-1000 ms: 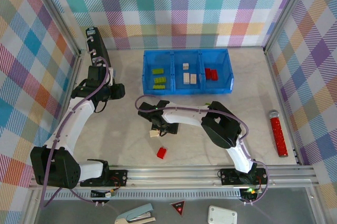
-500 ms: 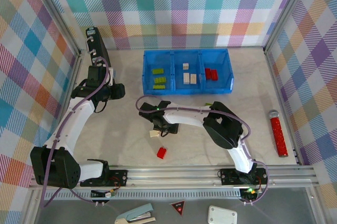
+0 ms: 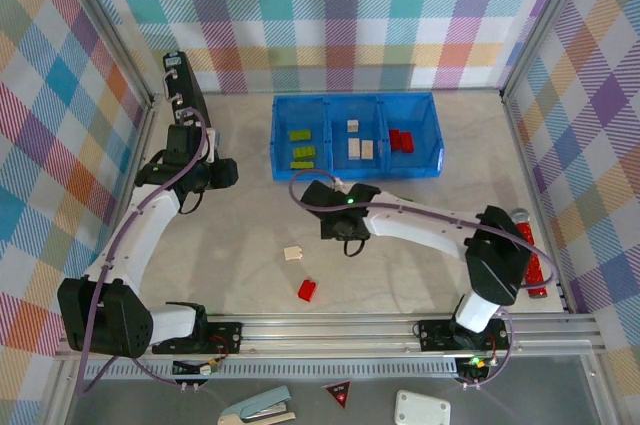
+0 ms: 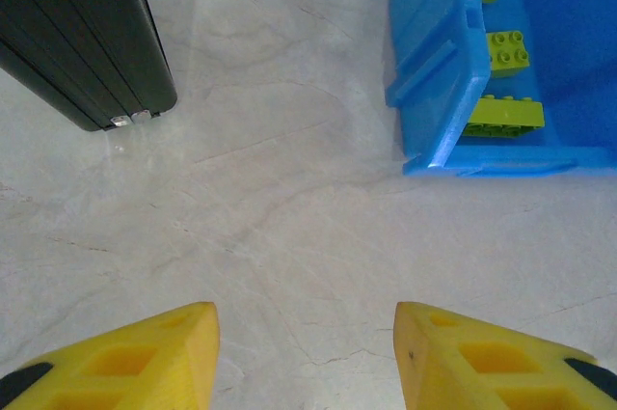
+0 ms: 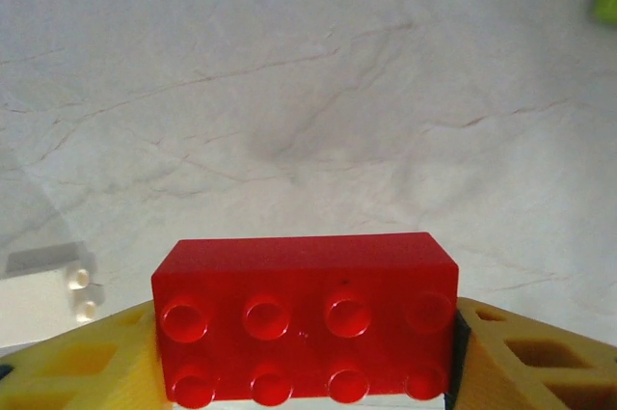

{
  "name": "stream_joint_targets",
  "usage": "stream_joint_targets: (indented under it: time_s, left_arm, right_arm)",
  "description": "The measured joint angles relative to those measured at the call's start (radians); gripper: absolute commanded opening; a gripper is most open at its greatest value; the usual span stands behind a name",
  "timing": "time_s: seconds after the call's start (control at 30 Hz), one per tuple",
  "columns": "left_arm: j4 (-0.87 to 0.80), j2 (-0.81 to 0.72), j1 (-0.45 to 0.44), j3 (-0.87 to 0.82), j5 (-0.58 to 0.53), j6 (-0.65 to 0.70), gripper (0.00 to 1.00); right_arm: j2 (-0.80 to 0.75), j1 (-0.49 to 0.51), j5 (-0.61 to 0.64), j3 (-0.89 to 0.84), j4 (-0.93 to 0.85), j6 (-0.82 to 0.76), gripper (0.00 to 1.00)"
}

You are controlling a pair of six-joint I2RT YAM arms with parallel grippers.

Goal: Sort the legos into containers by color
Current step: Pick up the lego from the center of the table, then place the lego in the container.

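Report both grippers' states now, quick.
Left gripper: open, holding nothing.
Right gripper: closed on a red lego.

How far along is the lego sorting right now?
Done: green bricks, cream bricks and red bricks lie sorted in separate compartments of the blue tray. In hand: the right gripper holds a red brick. Left: a loose cream brick and a loose red brick on the table.

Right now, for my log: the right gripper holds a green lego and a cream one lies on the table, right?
The right wrist view shows the right gripper holding a red lego, not green; the cream lego lies on the table.
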Motion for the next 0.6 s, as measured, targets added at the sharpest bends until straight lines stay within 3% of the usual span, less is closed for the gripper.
stream_joint_targets:
  time_s: [0.27, 0.6]
  left_arm:
    - [0.000, 0.003, 0.000, 0.000, 0.000, 0.000, 0.51]
    - [0.000, 0.018, 0.000, 0.000, -0.004, 0.000, 0.51]
  right_arm:
    - [-0.106, -0.210, -0.095, -0.037, -0.002, -0.237, 0.59]
    - [-0.097, -0.541, -0.237, 0.047, -0.028, -0.482, 0.59]
